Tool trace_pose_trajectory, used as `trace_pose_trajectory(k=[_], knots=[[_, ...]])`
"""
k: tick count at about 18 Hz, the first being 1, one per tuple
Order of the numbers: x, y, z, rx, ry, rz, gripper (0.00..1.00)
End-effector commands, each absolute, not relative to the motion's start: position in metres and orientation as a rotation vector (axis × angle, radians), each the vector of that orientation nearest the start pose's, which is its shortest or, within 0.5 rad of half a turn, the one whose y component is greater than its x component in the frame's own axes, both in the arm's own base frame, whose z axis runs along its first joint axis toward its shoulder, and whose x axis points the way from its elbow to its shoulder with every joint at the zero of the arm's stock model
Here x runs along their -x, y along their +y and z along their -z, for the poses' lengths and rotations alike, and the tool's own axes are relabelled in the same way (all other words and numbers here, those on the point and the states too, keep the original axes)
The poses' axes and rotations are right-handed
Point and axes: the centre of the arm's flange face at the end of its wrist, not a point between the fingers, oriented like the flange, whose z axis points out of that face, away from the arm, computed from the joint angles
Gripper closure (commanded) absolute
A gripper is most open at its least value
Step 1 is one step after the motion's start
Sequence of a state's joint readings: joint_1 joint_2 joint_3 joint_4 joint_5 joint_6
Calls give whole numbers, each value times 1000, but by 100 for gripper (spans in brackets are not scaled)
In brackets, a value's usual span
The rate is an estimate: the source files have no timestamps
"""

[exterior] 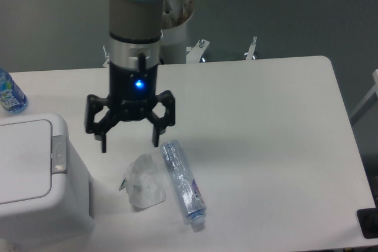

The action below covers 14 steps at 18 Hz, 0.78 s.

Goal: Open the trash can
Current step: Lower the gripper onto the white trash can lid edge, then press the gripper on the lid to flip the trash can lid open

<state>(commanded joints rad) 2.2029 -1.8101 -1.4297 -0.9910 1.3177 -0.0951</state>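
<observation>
The trash can (pixel 38 175) stands at the near left corner of the worktop (pixel 266 146), partly cut by the picture edge. It is a big boxy bin of white plastic with rounded corners. It looks stiff and hard, probably light if it is empty, and its surface seems smooth, so it can be slippery for metal fingers. The flat lid (pixel 23 160) lies closed on top. At the right edge of the lid sits a small grey latch (pixel 58 154), and I judge that this is the place to act: a push down on the latch, not a grasp of the body (the bin is much too wide for the jaws anyway). A push too hard or off centre could slide the light bin on the worktop.

The gripper (pixel 130 140) hangs above the worktop, to the right of the bin and a little farther away, well apart from the latch. Its jaws are spread wide and hold nothing.

Near the gripper lie a clear plastic bottle (pixel 183 184) and just left of it a crumpled clear piece (pixel 144 184), touching or almost touching. The bottle has a label with blue and red print, but the writing is too small to read. At the far left edge there is a blue bottle (pixel 9 94) with a label, also not readable. I see no brand on the bin.
</observation>
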Motion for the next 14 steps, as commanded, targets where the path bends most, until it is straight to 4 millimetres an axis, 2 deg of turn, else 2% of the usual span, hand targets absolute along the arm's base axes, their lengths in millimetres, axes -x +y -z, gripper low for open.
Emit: trace_pose_trajectory(k=[9, 14], knots=[[212, 612, -491, 2496, -806, 175, 0], [211, 613, -490, 2498, -805, 176, 0]])
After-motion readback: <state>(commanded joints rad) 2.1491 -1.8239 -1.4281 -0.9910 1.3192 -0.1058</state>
